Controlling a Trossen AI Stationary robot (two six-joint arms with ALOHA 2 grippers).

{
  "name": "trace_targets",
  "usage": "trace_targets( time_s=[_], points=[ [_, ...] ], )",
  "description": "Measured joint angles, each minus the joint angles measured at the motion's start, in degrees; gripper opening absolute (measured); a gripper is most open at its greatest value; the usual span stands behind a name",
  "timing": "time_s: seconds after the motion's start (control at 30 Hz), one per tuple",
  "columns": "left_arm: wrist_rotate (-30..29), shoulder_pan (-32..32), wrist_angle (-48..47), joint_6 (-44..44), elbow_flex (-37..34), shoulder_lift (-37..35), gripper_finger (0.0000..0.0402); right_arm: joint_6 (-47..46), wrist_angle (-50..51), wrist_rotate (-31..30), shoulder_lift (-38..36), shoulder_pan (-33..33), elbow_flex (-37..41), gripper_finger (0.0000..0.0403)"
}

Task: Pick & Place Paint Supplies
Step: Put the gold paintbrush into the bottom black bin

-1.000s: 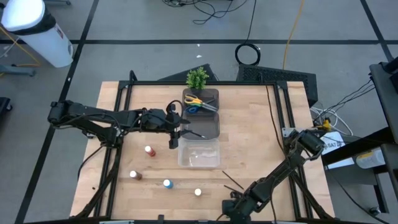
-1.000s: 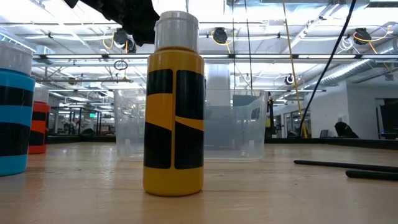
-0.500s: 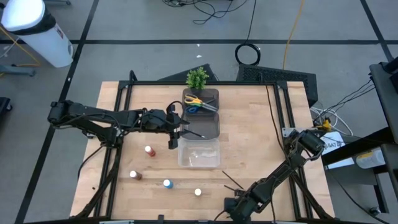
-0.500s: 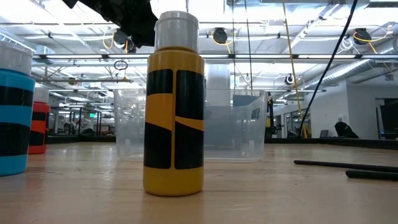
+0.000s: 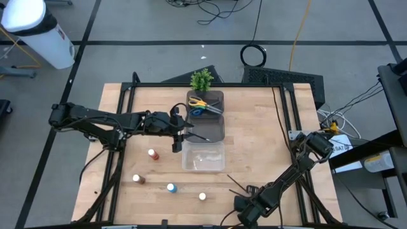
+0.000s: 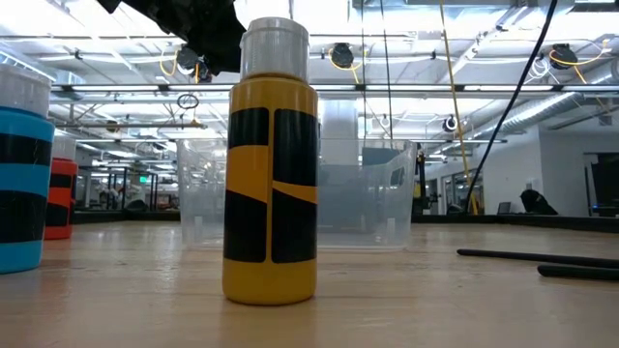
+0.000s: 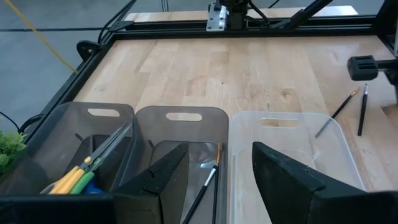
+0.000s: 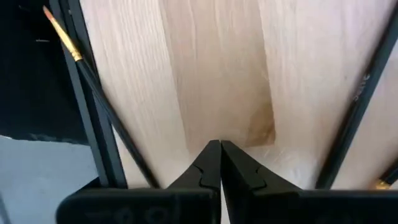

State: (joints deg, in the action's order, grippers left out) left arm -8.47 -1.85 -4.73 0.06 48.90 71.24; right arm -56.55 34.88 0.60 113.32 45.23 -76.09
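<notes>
My left gripper point(image 5: 181, 131) point(image 7: 217, 180) stands open above the middle dark bin point(image 7: 180, 124), where a thin paintbrush point(image 7: 208, 180) lies. At the near right of the table, my right gripper point(image 5: 249, 196) point(image 8: 219, 147) is shut and points steeply down at bare wood between two dark paintbrushes point(image 8: 102, 106) point(image 8: 354, 112). These brushes point(image 5: 238, 184) lie flat on the table. Red point(image 5: 152, 154), brown point(image 5: 137, 179), blue point(image 5: 170, 187) and pale-capped yellow point(image 5: 202, 196) point(image 6: 270, 164) paint bottles stand upright on the wood. Scissors point(image 5: 202, 105) lie in the far dark bin.
A clear bin point(image 5: 203, 157) point(image 7: 292, 155) sits next to the dark bins at mid-table. A small green plant point(image 5: 201, 79) stands at the far edge. Dark frame rails point(image 5: 121, 127) run along both sides of the table.
My right gripper has moved a little toward the table's right and far side, toward the brushes, and has tipped more steeply downward while staying shut. My left arm and all the objects have kept still.
</notes>
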Motion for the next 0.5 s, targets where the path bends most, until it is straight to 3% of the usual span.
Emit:
trace_targets(
  time_s=[0.27, 0.5],
  points=[
    [0.34, 0.0, 0.15, -0.5, 0.0, 0.0, 0.0189, 2.51, 1.16, -7.63, -1.41, -0.55, 0.33, 0.0],
    [12.15, -1.83, 4.79, -2.12, -0.01, 2.1, 0.0189, 6.64, 0.93, -17.95, -5.52, -0.97, 0.34, 0.0]
  ],
)
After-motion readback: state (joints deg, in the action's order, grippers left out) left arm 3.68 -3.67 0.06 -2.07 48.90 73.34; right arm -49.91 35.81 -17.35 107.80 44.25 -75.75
